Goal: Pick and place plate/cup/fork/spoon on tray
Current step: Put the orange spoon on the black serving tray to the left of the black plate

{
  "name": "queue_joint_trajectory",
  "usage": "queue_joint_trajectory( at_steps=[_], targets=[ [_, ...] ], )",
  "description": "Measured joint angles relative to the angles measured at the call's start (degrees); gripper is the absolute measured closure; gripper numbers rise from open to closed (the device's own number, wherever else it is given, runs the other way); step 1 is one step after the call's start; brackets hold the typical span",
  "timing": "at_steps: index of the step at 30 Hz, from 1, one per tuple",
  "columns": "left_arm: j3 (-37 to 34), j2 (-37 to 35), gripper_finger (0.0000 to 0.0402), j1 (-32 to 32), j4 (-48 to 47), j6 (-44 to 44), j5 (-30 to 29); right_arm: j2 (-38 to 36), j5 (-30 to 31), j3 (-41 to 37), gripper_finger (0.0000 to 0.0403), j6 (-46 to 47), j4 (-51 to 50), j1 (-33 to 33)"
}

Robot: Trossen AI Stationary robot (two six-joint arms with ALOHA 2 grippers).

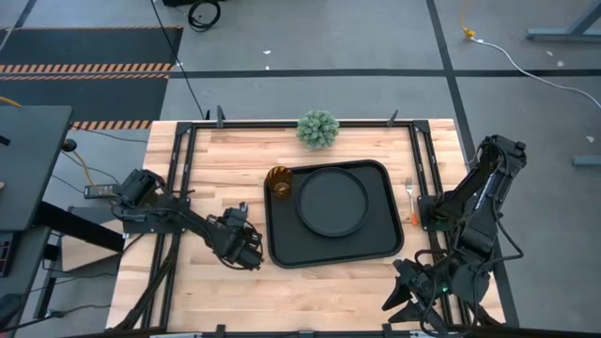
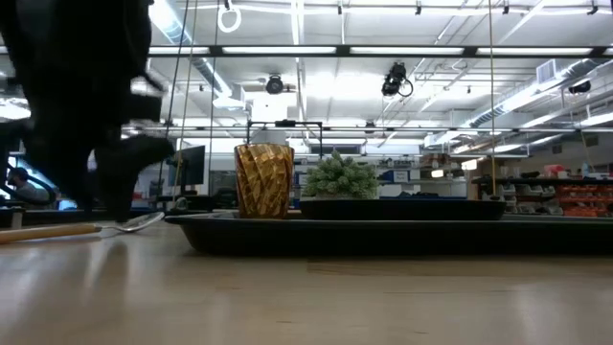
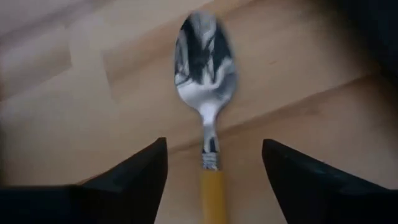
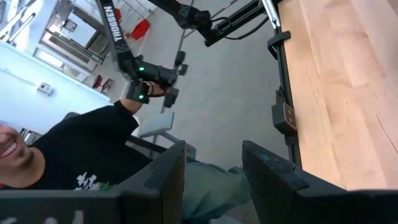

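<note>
The black tray [image 1: 282, 246] lies mid-table with the round black plate [image 1: 331, 201] on it. The amber cup [image 1: 279, 181] stands at the tray's far left corner. The fork [image 1: 410, 202] lies on the wood just right of the tray. The spoon [image 3: 205, 56] lies flat on the table left of the tray, its yellow handle [image 3: 213, 199] between the fingers of my open left gripper [image 3: 214, 143], which slants down over it without touching. In the high view this gripper [image 1: 252, 253] hides the spoon. My right gripper [image 1: 406, 293] waits open, raised at the table's near right corner.
A small green plant [image 1: 318, 129] stands at the table's far edge. Bare wood lies in front of the tray and to its left. In the right wrist view a person in a black shirt [image 4: 93, 149] shows beyond the table.
</note>
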Motion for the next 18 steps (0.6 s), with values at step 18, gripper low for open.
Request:
queue_joint_trajectory(
  at_steps=[18],
  targets=[
    [-11.8, -3.5, 0.0249, -0.8, 15.9, -0.2, -1.0, 0.0, 2.3, 0.0, 0.0239, 0.0, 1.9, 2.9]
  ],
)
